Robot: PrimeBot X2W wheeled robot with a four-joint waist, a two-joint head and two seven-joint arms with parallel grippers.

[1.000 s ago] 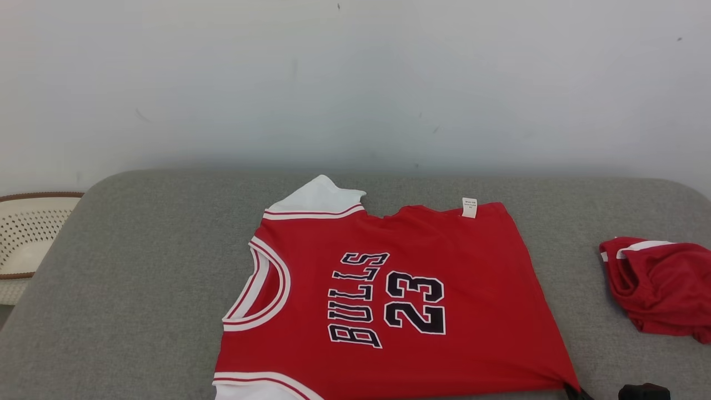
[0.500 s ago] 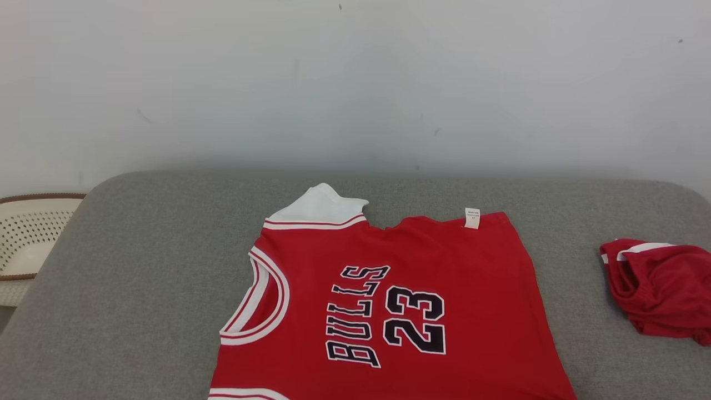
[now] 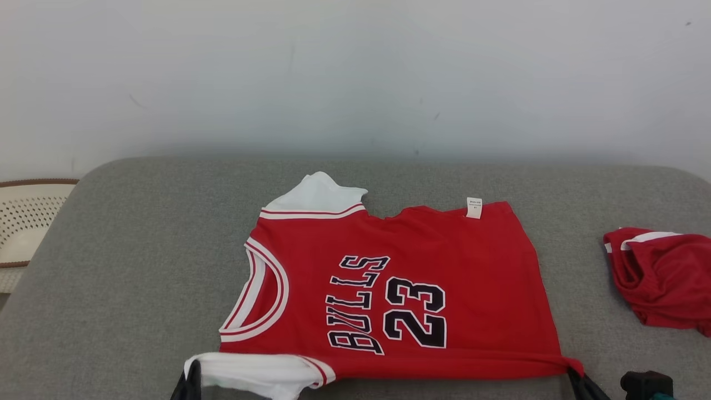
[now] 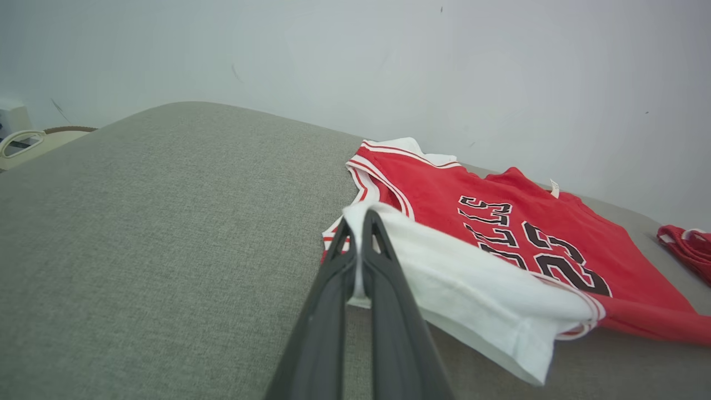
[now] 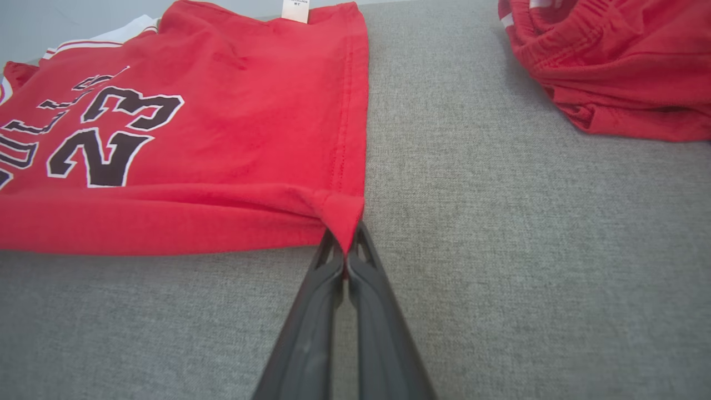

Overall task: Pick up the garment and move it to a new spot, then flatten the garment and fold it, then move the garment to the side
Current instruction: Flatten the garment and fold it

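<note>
red basketball jersey (image 3: 444, 261) w/ white sleeves, white-red trim and a black "bulls 23" print lies on the grey fabric cushion (image 3: 139, 250), roughly mid-surface, neck hole toward the robot's left, hem toward its right. left gripper (image 4: 360, 220): fingers pressed together, clamped on the near white sleeve, cloth pinched btw the tips and draping off to one side. right gripper (image 5: 345, 240): also squeezed tight, pinching the red near-right hem corner, fabric bunched to a point at the tips. near edge of the jersey is pulled into a straight band btw the two grippers, rolled over a bit; the rest lies flat, few wrinkles. small white label (image 3: 474, 207) sits at the far edge. grippers are at the jersey's near side, one per corner. further out: crumpled red garment w/ white stripe (image 3: 661, 278) at the cushion's right end, apart from the jersey; white perforated basket w/ brown rim (image 3: 28, 222) off the left end; pale wall (image 3: 355, 72) behind.
</note>
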